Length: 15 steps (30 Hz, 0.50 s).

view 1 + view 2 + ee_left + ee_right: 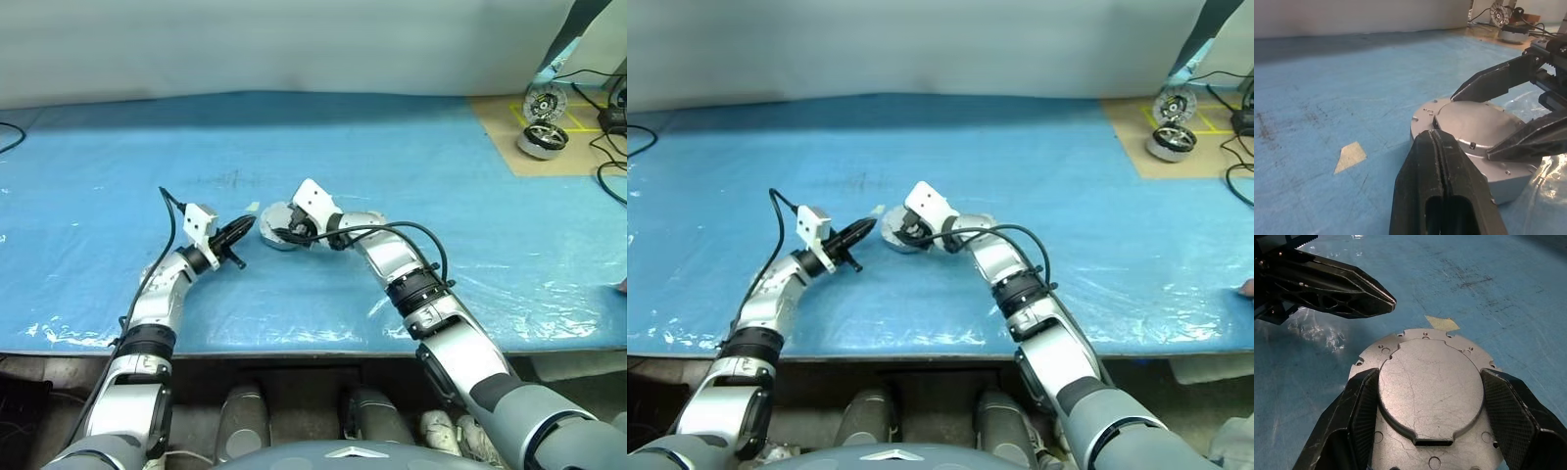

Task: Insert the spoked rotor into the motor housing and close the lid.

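Observation:
The motor housing [1511, 183] rests on the blue sheet in the middle of the table, a round silver-grey cup. The lid [1430, 387], a flat grey disc with a notched rim and a raised centre, lies on top of it. My right gripper [1430, 374] reaches in from the right, its fingers pressed against both sides of the lid's raised centre. Just left of the housing, my left gripper [1434, 133] is shut and empty, its tip close to the rim, a little above the sheet. The spoked rotor is hidden.
A small beige tape scrap [1350, 155] lies on the sheet by the housing. At the far right a brown board [500, 122] carries a chrome wheel-like motor [542, 140], another wheel [545, 102] and cables. The table's front edge [294, 351] runs close below my arms.

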Each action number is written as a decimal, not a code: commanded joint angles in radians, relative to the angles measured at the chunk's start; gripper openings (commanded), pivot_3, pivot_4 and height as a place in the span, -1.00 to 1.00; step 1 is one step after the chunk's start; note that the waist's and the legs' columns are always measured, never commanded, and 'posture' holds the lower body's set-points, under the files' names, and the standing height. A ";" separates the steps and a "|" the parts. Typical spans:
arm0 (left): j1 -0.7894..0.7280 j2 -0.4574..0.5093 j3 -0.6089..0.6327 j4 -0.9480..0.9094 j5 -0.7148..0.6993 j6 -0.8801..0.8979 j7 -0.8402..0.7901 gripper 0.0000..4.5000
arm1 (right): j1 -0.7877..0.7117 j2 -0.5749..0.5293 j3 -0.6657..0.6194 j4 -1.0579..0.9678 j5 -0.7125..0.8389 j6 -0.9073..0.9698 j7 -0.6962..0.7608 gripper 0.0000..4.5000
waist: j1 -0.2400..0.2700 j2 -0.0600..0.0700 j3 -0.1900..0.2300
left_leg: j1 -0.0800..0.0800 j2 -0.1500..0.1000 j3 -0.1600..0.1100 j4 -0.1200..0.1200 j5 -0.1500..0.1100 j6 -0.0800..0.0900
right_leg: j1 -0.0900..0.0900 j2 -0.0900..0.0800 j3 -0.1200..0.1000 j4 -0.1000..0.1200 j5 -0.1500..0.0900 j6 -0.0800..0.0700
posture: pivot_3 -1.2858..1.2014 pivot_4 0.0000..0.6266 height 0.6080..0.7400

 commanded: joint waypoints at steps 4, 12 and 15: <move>-0.035 -0.007 -0.027 0.047 0.031 -0.039 -0.048 -0.99 | 0.063 -0.032 0.022 0.066 -0.040 0.086 -0.012 0.30 | 0.000 0.000 0.000 | -0.001 0.000 0.000 0.000 0.000 0.000 | 0.000 0.000 0.000 0.000 0.000 0.000 | 0.03 -0.52 1.00; -0.036 0.007 -0.057 0.146 0.106 -0.065 -0.033 -0.99 | 0.070 -0.036 0.023 0.055 -0.042 0.098 -0.018 0.30 | 0.009 -0.001 -0.001 | 0.002 -0.002 0.000 -0.003 0.000 0.000 | 0.001 -0.003 -0.001 -0.001 0.000 0.001 | 0.03 -0.52 1.00; -0.024 0.006 -0.063 0.148 0.110 -0.073 -0.044 -0.99 | 0.073 -0.038 0.023 0.048 -0.039 0.105 -0.018 0.30 | 0.014 0.000 -0.001 | 0.005 -0.002 0.001 -0.007 0.000 0.000 | 0.003 -0.004 0.000 -0.002 -0.001 0.001 | 0.03 -0.52 1.00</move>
